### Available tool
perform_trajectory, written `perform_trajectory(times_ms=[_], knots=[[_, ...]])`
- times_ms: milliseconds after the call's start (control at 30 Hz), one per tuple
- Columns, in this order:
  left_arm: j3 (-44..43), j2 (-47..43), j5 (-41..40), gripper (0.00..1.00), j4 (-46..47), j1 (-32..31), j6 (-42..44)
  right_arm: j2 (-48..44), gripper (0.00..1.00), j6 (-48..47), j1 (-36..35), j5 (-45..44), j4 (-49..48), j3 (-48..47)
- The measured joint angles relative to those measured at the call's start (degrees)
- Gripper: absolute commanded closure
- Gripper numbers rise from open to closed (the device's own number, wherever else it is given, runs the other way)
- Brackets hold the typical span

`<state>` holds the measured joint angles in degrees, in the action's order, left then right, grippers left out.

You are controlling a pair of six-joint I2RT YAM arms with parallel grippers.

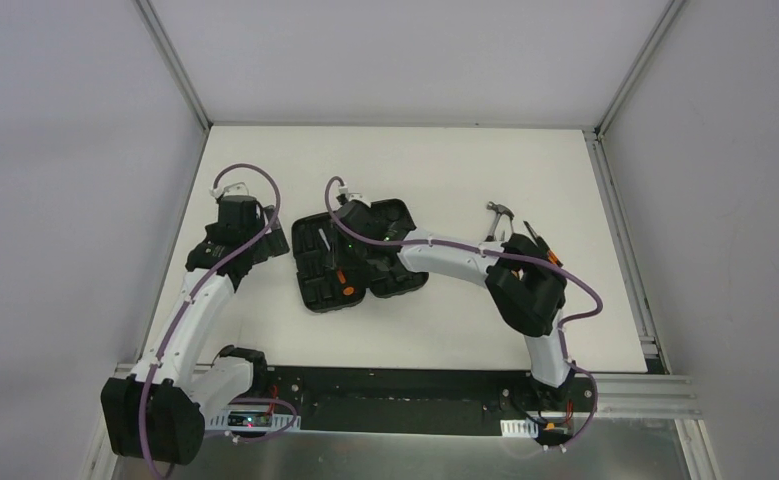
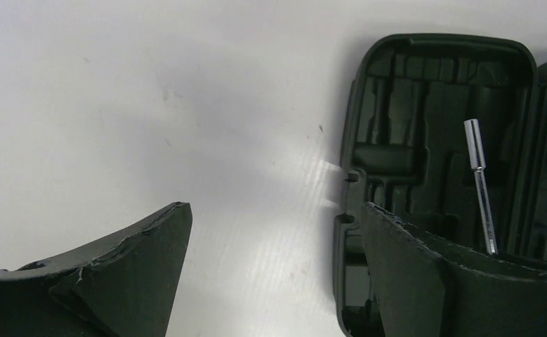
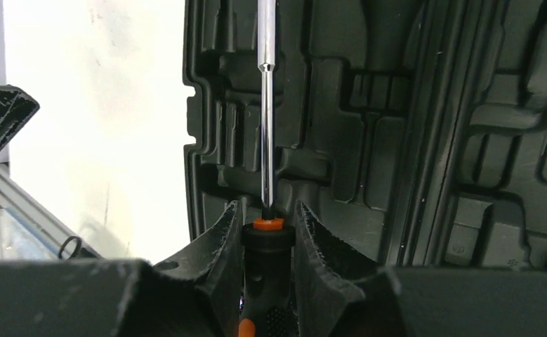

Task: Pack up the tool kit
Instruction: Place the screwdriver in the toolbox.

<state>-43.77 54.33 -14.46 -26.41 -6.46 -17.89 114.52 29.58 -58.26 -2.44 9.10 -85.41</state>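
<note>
The black tool kit case [image 1: 390, 215] lies open in the middle of the table, its moulded slots [image 3: 368, 105] facing up. My right gripper [image 3: 268, 228] is shut on the black-and-orange handle of a screwdriver [image 3: 267, 242]. The screwdriver's silver shaft [image 3: 266, 126] points out over the case's left half and also shows in the left wrist view as the shaft [image 2: 482, 189]. My left gripper [image 2: 274, 210] is open and empty just left of the case [image 2: 425, 91], and its right finger [image 2: 411, 274] overlaps the case's edge. A hammer [image 1: 500, 213] lies on the table right of the case.
Another small orange-and-black tool [image 1: 543, 245] lies near the hammer, partly hidden by the right arm's elbow [image 1: 530, 290]. White walls and metal rails [image 1: 615, 220] bound the table. Bare white table [image 2: 151, 105] lies left of the case.
</note>
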Motion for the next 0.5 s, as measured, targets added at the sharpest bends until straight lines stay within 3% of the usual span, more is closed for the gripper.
perform_trajectory(times_ms=[267, 500], knots=[[-1.11, 2.75, 4.33, 0.03, -3.04, 0.20, -4.83, 3.61, 1.00, -0.44, -3.26, -8.31, -0.04, 0.00], [-1.11, 2.97, 6.19, 0.01, -3.48, 0.20, -5.55, 4.50, 0.88, 0.22, -4.46, -12.52, -1.77, 0.61]])
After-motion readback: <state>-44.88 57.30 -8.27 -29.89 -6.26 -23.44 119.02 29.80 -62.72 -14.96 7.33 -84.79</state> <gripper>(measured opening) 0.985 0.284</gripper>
